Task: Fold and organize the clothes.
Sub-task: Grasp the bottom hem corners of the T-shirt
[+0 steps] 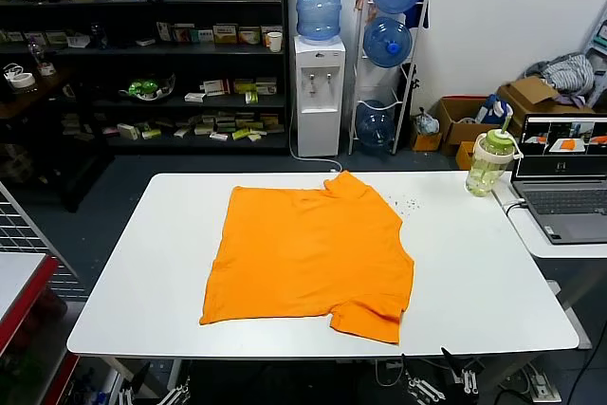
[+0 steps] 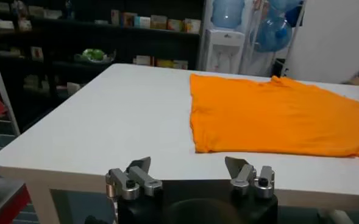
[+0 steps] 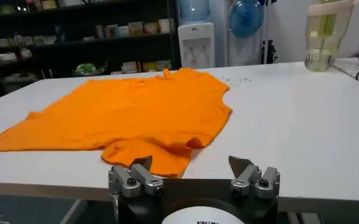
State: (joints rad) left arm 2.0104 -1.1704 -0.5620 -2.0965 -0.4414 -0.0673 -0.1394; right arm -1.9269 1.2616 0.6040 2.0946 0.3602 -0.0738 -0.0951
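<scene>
Lying spread out, plain side up, the orange T-shirt (image 1: pixel 308 258) sits roughly mid-table on the white table (image 1: pixel 142 282), with one sleeve doubled under itself at the near right corner and the collar pointing toward the laptop side on the right. Both arms wait below the table's near edge: the left end effector (image 2: pixel 191 173) hangs short of the shirt's near left corner with its fingers apart and nothing between them, and the right end effector (image 3: pixel 194 172) faces the folded sleeve, likewise apart and empty. Folding has not begun, by the look of it. A clean first fold probably calls for taking the two near corners together, pinching a single layer at each, and smoothing the tucked sleeve flat first so it does not bunch inside the fold. The table's top is smooth and pale, so the cloth should slide rather than catch. Right of the shirt stand a green-lidded bottle (image 1: pixel 489 163) and a laptop (image 1: pixel 566 177); dark shelves (image 1: pixel 142 54) and a rack of water jugs (image 1: pixel 389 40) line the room behind the table.
</scene>
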